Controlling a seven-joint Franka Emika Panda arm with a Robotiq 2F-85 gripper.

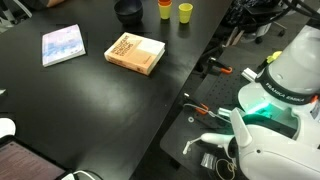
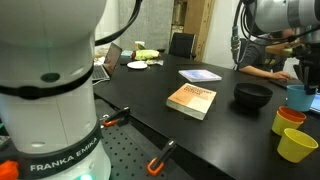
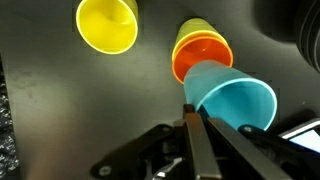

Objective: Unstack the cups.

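In the wrist view my gripper (image 3: 193, 108) is shut on the rim of the light blue cup (image 3: 238, 100), which is tilted and sits just beside the orange cup (image 3: 203, 58). The orange cup is nested in a yellow one. A single yellow cup (image 3: 107, 24) stands apart on the black table. In an exterior view the light blue cup (image 2: 297, 96) is behind the orange cup (image 2: 291, 117) and the yellow cup (image 2: 298, 146), under my gripper (image 2: 303, 72). In an exterior view the orange cup (image 1: 164, 9) and the yellow cup (image 1: 185, 12) stand at the table's far edge.
A dark round bowl (image 1: 127, 11) stands next to the cups and also shows in an exterior view (image 2: 252, 95). A tan book (image 1: 135, 53) and a blue-white book (image 1: 62, 45) lie on the black table (image 1: 90, 100). The robot base (image 1: 275, 110) stands beside the table.
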